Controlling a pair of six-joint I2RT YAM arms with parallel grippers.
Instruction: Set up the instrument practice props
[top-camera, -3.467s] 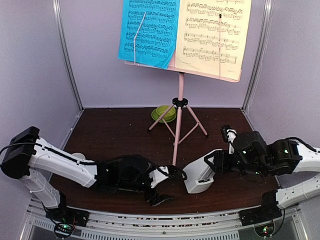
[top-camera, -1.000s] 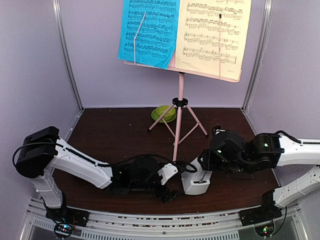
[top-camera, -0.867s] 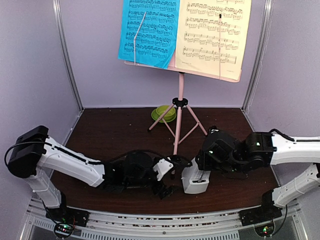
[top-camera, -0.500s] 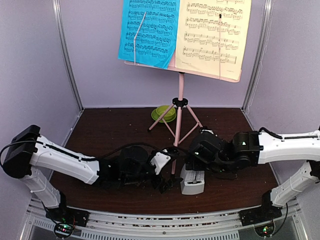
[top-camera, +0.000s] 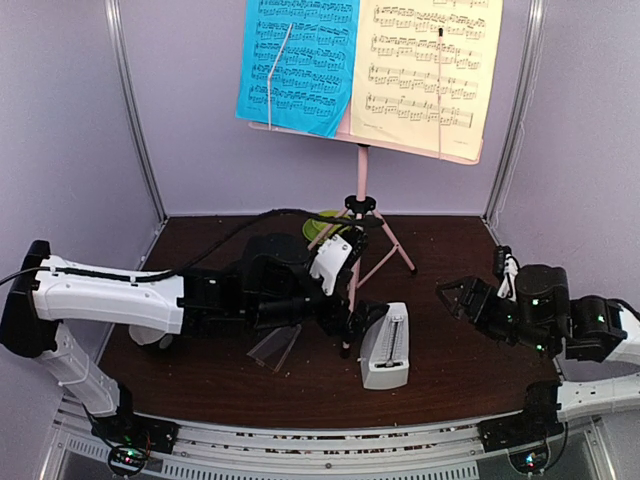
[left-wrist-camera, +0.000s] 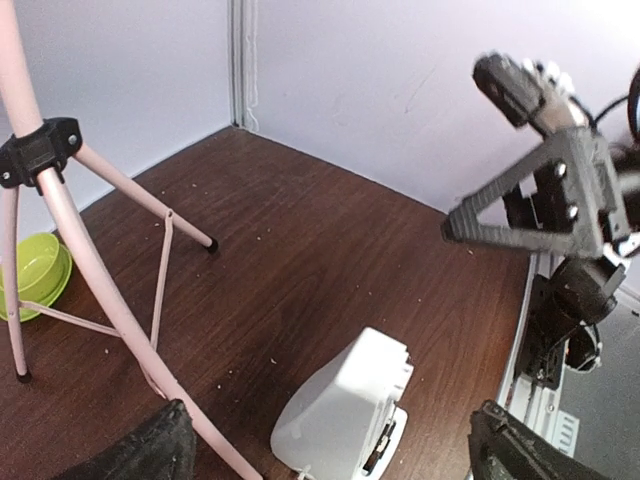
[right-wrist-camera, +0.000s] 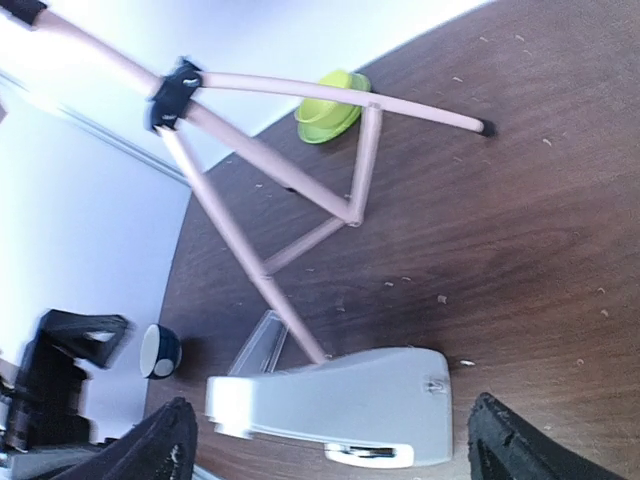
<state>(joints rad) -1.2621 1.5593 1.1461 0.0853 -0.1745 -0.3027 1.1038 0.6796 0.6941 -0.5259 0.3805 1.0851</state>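
Note:
The pink tripod music stand (top-camera: 360, 215) stands at the back centre. The blue sheet (top-camera: 298, 62) and pale-yellow sheet (top-camera: 425, 65) rest on its desk. The white metronome (top-camera: 385, 347) stands upright on the table in front of the stand's front leg, without its cover. It also shows in the left wrist view (left-wrist-camera: 345, 410) and the right wrist view (right-wrist-camera: 330, 405). The clear cover (top-camera: 275, 345) lies on the table to the metronome's left. My left gripper (top-camera: 355, 318) hovers open just left of the metronome. My right gripper (top-camera: 452, 295) is open and empty, apart to its right.
The green cup and saucer (left-wrist-camera: 35, 270) sit behind the tripod legs at the back. A small white-and-black bowl (right-wrist-camera: 160, 350) sits at the left, partly behind my left arm. Purple walls close in the back and sides.
My right gripper has let go of the metronome and drawn back to the right. My left arm has lifted and moved back. The clear cover now shows lying left of the metronome.

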